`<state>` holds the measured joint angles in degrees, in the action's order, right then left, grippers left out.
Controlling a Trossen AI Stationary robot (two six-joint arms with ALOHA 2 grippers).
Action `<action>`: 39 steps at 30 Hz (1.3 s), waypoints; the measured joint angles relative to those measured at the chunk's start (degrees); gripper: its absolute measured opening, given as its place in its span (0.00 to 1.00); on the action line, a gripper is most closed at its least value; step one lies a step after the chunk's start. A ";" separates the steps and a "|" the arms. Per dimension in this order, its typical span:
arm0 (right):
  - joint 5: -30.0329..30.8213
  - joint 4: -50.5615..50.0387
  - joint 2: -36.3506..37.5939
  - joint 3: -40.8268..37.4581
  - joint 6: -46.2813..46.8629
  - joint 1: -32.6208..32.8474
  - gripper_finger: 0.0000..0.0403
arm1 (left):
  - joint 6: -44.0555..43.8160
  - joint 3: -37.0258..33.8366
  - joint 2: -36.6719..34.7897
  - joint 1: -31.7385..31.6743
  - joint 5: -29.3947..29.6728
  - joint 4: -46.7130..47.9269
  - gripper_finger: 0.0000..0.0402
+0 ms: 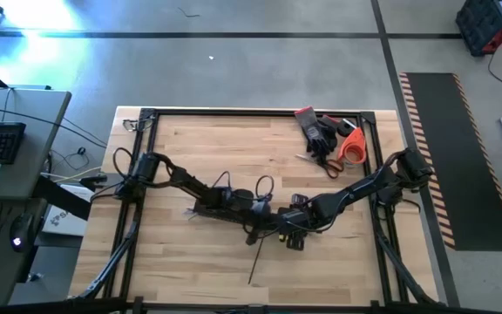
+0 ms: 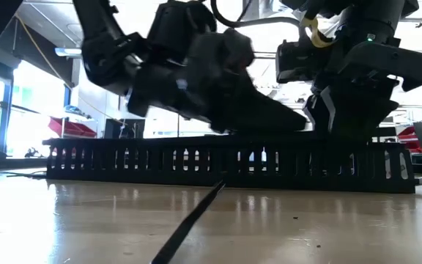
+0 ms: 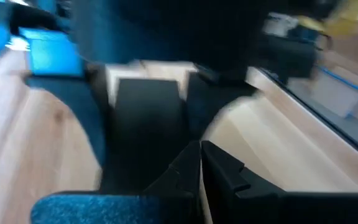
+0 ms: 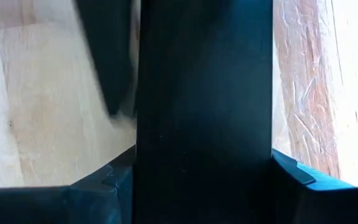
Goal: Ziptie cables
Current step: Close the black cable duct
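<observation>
Fingers of the left gripper are shut; those of the right gripper are partly open. From above, the left gripper point(image 1: 234, 202) and the right gripper point(image 1: 293, 212) meet over the black slotted duct point(image 1: 225, 212) in the middle of the table point(image 1: 190, 148). Cables cannot be made out at the duct. A flat black strip point(image 1: 258, 257) lies in front of the duct.

From table height, both grippers hang just above the duct point(image 2: 226, 163).

In the right wrist view, the duct point(image 4: 204, 106) stands between the fingers point(image 4: 98, 193).
</observation>
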<state>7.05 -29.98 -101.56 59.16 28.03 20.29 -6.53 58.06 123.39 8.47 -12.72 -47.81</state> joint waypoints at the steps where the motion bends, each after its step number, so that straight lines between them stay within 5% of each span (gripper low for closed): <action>1: 0.02 -0.02 0.00 0.00 0.00 0.00 0.51 | -0.22 1.07 1.01 -0.04 0.93 0.76 0.00; 9: -0.17 -0.02 -0.02 -0.03 -0.17 0.80 0.54 | -2.47 2.27 4.06 -0.36 6.19 1.60 0.00; 39: -5.07 -18.53 1.97 5.44 -0.41 3.07 0.59 | -1.37 2.38 5.56 0.28 7.77 0.95 0.00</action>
<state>1.98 -48.51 -99.59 64.60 27.62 23.36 -7.90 60.45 128.95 8.75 -4.95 -46.86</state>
